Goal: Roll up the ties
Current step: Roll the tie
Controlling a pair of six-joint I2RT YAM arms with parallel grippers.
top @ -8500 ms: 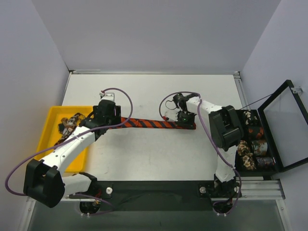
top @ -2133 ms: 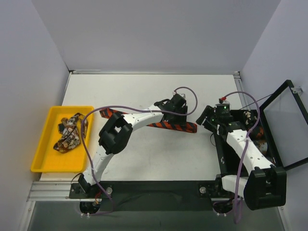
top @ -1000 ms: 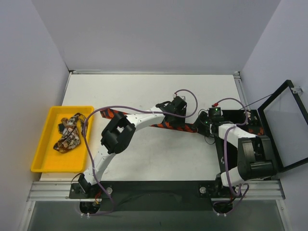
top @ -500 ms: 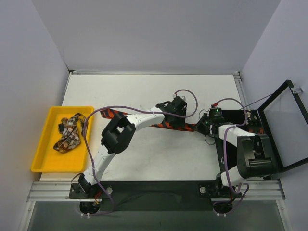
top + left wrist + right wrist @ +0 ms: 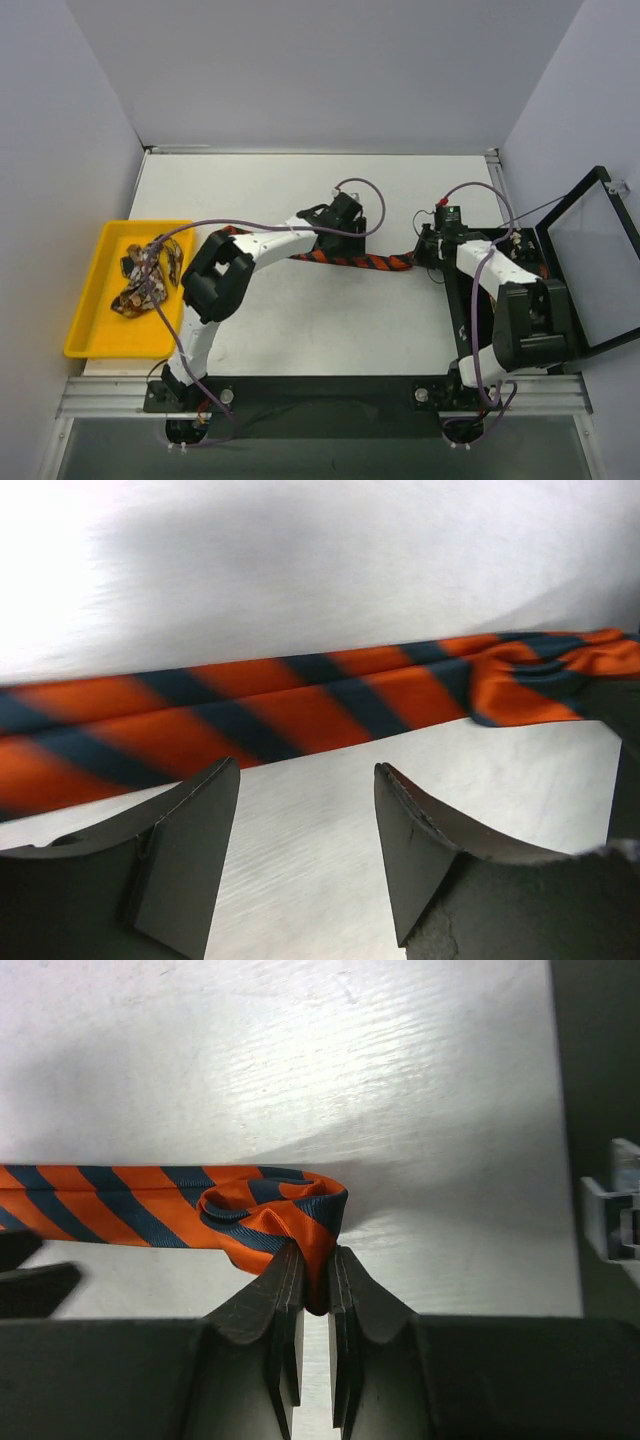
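Note:
The red-orange and black striped tie (image 5: pixel 330 258) lies flat across the middle of the table. Its right end is folded into a small loop (image 5: pixel 270 1210). My right gripper (image 5: pixel 315 1260) is shut on that folded end, and in the top view it (image 5: pixel 420 257) sits at the tie's right tip. My left gripper (image 5: pixel 307 780) is open and empty, hovering low over the table just short of the tie (image 5: pixel 250 715). In the top view it (image 5: pixel 345 235) is over the tie's middle. Patterned brown, cream and black ties (image 5: pixel 142 280) lie bunched in the yellow tray.
The yellow tray (image 5: pixel 85 300) sits at the left table edge. A black box (image 5: pixel 500 290) with its glass lid (image 5: pixel 590 265) swung open stands at the right, just beyond my right arm. Purple cables loop above both wrists.
My left gripper has slid left along the tie, away from the right gripper. The right gripper stays shut on the tie's folded end and has shifted slightly.

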